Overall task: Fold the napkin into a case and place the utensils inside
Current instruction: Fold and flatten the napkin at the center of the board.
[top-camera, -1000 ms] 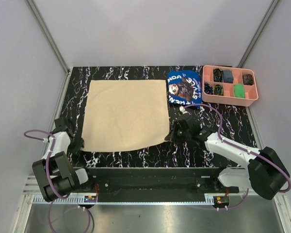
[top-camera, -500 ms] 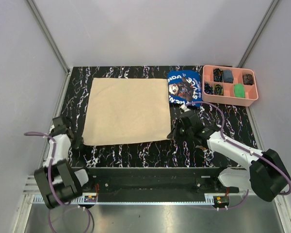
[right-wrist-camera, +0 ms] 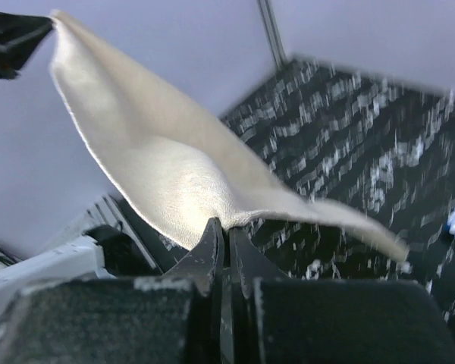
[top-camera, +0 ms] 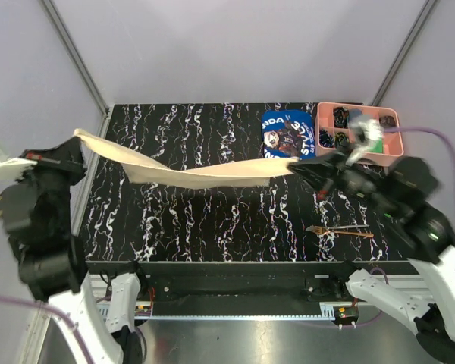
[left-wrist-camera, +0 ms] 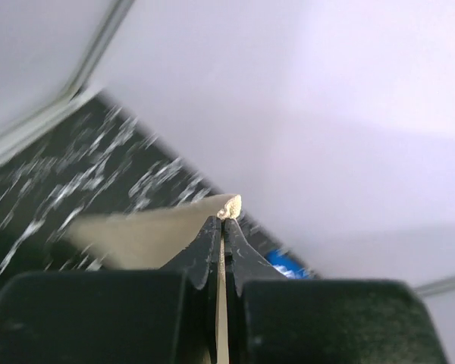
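Each clamped on a corner, the left pincer (left-wrist-camera: 221, 230) at frame left and the right pincer (right-wrist-camera: 226, 238) at centre right hold the napkin (top-camera: 205, 176) slung above the counter (top-camera: 212, 220), so a clean fold likely needs both moving level, with even tension.

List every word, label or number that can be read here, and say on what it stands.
The blue printed cloth with a cartoon figure: white letters, "NDA" and "STYLE" among them.
The plain beige cloth napkin, the pink compartment tray and the black marbled table: no text.
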{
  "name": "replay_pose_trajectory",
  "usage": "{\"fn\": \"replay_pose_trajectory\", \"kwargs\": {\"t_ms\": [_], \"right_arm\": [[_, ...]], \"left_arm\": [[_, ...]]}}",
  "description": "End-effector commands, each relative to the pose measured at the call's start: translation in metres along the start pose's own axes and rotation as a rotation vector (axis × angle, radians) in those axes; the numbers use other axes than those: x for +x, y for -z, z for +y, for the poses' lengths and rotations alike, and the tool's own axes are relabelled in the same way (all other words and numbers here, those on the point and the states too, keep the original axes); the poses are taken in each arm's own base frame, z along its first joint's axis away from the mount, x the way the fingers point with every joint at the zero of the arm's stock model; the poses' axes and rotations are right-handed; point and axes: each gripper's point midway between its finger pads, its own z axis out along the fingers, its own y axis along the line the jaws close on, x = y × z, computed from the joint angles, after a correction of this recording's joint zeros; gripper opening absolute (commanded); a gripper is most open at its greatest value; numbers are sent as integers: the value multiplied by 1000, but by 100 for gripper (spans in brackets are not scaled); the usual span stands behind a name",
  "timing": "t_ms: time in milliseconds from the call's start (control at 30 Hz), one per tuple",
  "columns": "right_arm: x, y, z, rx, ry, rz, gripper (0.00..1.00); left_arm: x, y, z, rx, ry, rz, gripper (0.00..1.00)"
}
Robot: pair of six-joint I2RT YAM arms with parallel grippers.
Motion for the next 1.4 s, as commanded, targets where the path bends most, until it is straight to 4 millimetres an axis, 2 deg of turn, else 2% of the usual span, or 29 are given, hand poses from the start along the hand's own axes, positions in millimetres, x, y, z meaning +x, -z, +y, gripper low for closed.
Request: {"fn": "replay_pose_trajectory", "kwargs": {"t_ms": [0, 67, 100, 167, 267, 333, 367, 433, 467, 500, 533, 567, 600, 667, 700, 733, 767, 800, 833, 867, 900, 933, 967, 1000, 1033, 1067, 1133, 1267, 1367], "right_arm": [[-52, 63, 53, -154, 147, -107, 0], [-66, 80, 63, -164, 135, -152, 0], [-69, 82, 61, -148, 118, -160, 0], [-71, 82, 54, -102, 87, -170, 0], [-65, 66, 29, 19, 21, -154, 0], [-63, 54, 5, 133, -13, -156, 0], [-56, 39, -9, 187, -27, -124, 0], [-53, 22, -30, 275, -34, -114, 0], [-41, 0, -45, 317, -34, -68, 0], [-40, -11, -57, 357, -12, -72, 0], [-37, -22, -67, 387, -2, -58, 0], [-20, -45, -84, 424, 4, -1, 0], [-21, -59, -93, 429, 17, -13, 0], [7, -93, -131, 468, 3, 42, 0], [5, -110, -138, 437, -12, 18, 0], [31, -133, -165, 462, -33, 82, 0], [35, -143, -184, 488, -42, 89, 0], [40, -156, -197, 487, -30, 98, 0], [68, -178, -220, 495, -44, 170, 0], [60, -192, -227, 478, -29, 161, 0], [64, -201, -239, 470, -13, 181, 0], [92, -217, -264, 490, -22, 243, 0], [80, -229, -270, 476, -11, 222, 0], [82, -235, -282, 459, -12, 228, 0], [105, -246, -301, 467, -30, 273, 0], [93, -256, -304, 455, -24, 249, 0], [101, -271, -319, 435, -49, 263, 0], [124, -282, -326, 398, -90, 327, 0], [137, -276, -321, 405, -151, 363, 0]], "left_arm": [[-62, 59, -63, 153, -50, -165, 0], [-77, 74, -73, 172, -48, -208, 0], [-86, 85, -82, 202, -47, -231, 0], [-95, 91, -85, 200, -42, -259, 0], [-94, 78, -75, 141, -20, -248, 0], [-86, 58, -60, 77, -13, -226, 0], [-81, 49, -56, 68, -13, -213, 0], [-66, 16, -41, 31, -23, -175, 0], [-58, 3, -34, 10, -25, -154, 0], [-41, -24, -17, -45, -33, -104, 0], [-32, -38, -9, -66, -41, -80, 0], [-23, -53, 0, -86, -43, -57, 0], [-3, -83, 18, -127, -49, -12, 0], [18, -113, 36, -168, -53, 38, 0], [42, -145, 58, -219, -48, 96, 0], [54, -161, 67, -241, -50, 128, 0], [66, -175, 77, -260, -48, 158, 0], [92, -201, 96, -297, -47, 225, 0], [103, -212, 105, -315, -52, 249, 0], [115, -222, 112, -323, -48, 281, 0], [134, -240, 127, -343, -50, 318, 0], [142, -248, 136, -363, -52, 335, 0], [160, -261, 149, -386, -53, 368, 0], [160, -269, 149, -382, -56, 367, 0], [165, -276, 153, -386, -55, 377, 0], [179, -287, 162, -392, -55, 404, 0], [180, -303, 159, -379, -51, 412, 0], [199, -316, 171, -410, -48, 475, 0], [206, -307, 175, -442, -56, 526, 0]]}}
